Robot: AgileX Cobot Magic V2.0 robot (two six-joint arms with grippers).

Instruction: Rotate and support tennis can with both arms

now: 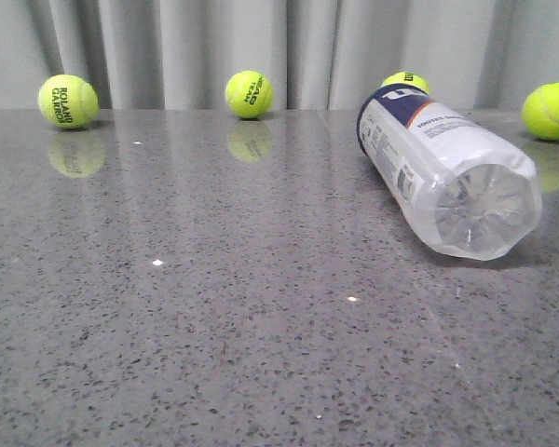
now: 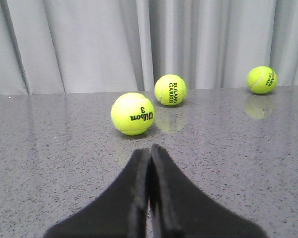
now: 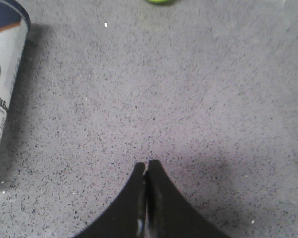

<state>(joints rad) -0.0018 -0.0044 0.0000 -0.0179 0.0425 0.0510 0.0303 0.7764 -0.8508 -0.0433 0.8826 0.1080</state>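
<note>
We are seeing can (image 1: 444,169) lying sideways on tabletop (image 1: 214,307), base toward us; right gripper (image 3: 147,166) nearer, both jaws pressed together.

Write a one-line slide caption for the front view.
Tennis can lying on its side on the grey table, ridged base toward the camera, four tennis balls along the far edge.

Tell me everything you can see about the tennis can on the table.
The tennis can is a tall clear plastic tube lying on its side on the grey speckled table, at the right. Its ridged moulded base faces the front camera; the far end is navy. A white label with small print, an orange stripe and a navy panel wraps it; the right wrist view shows a round emblem. It looks empty. Only the table touches it; neither gripper is on it.
</note>
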